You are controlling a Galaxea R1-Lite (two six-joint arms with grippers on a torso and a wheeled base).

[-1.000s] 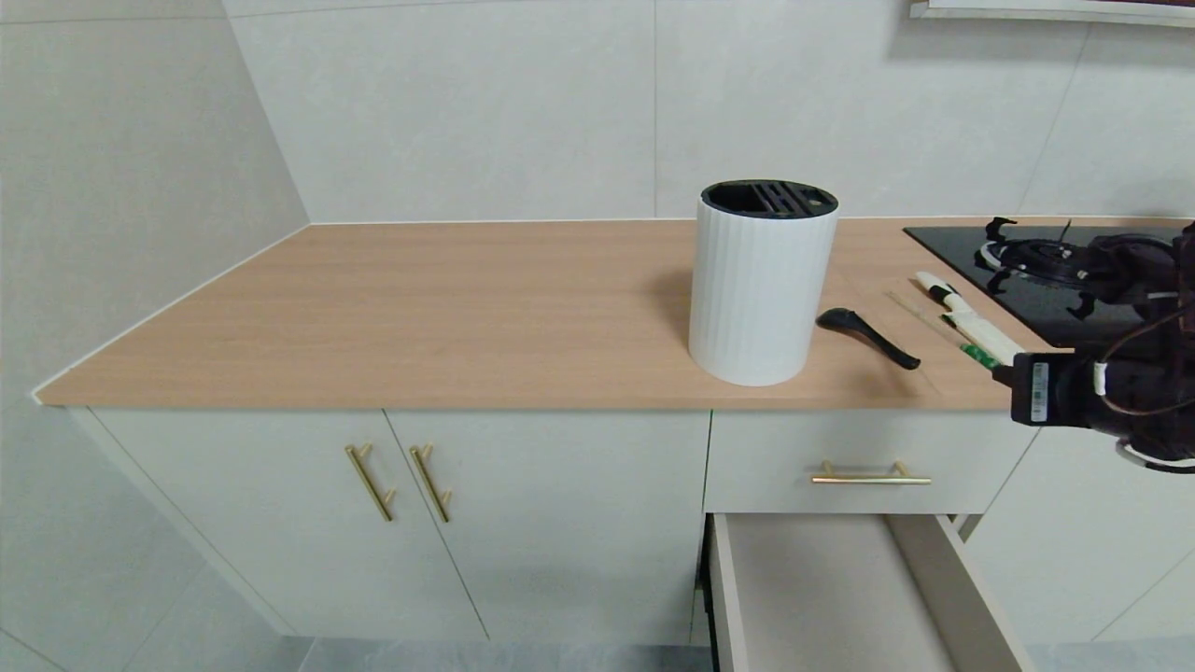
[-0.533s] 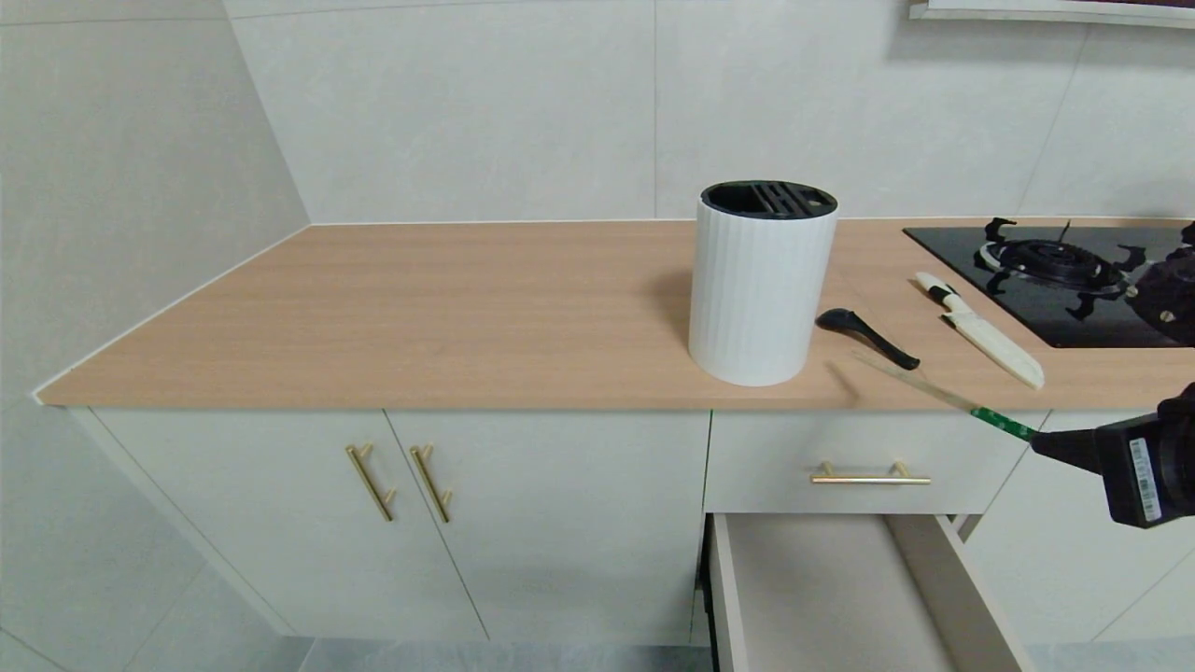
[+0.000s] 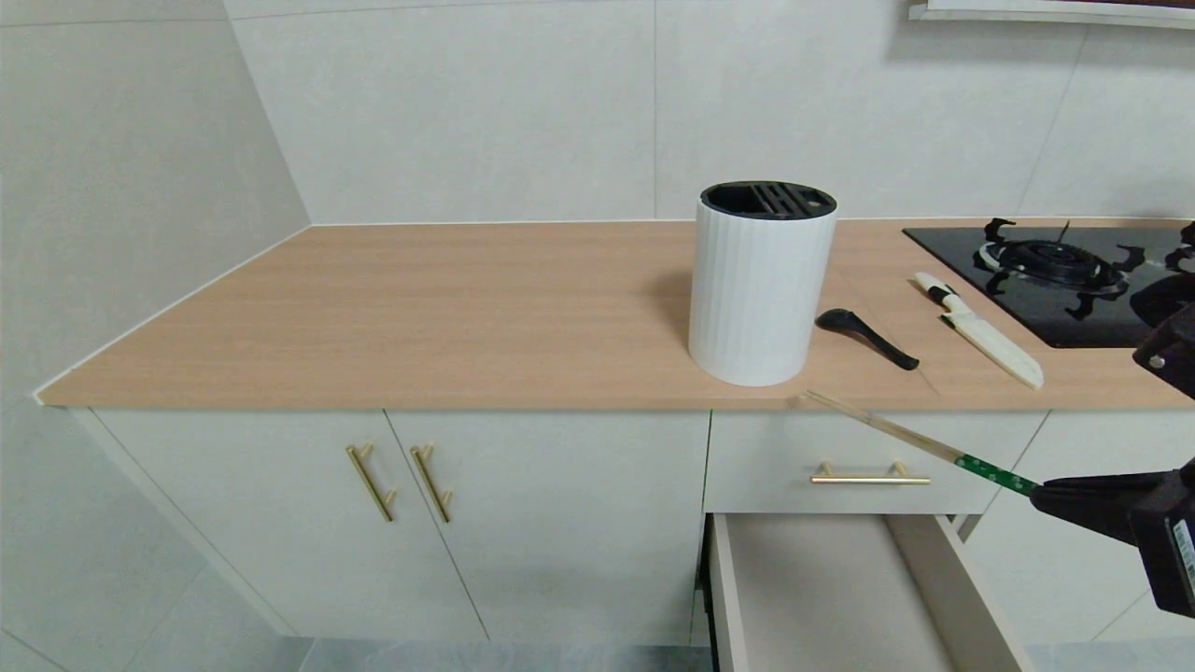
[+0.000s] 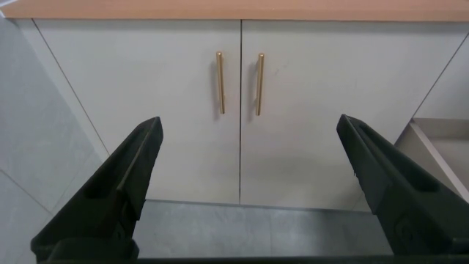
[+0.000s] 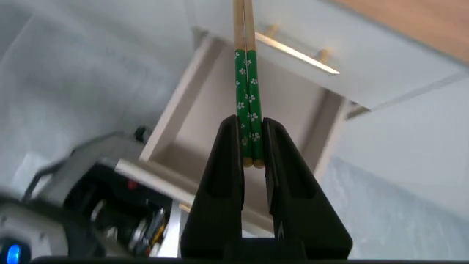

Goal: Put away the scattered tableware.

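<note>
Clamping the green-ended chopsticks [image 3: 896, 434], the right hand [image 3: 1041, 489] hangs lower right in the frame near the open drawer [image 3: 726, 588], sticks slanting up-left to the desk [image 3: 467, 308] edge, left hand [image 4: 245, 147] spread wide open.

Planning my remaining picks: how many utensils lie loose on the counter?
2. A black spoon just right of the white holder, and a knife between spoon and stove. The chopsticks are off the counter, in the right pincer. Behind the holder is hidden.

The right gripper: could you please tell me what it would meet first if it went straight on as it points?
The chopsticks in the right gripper lead toward the countertop edge, probably met first, though depth is unclear.
</note>
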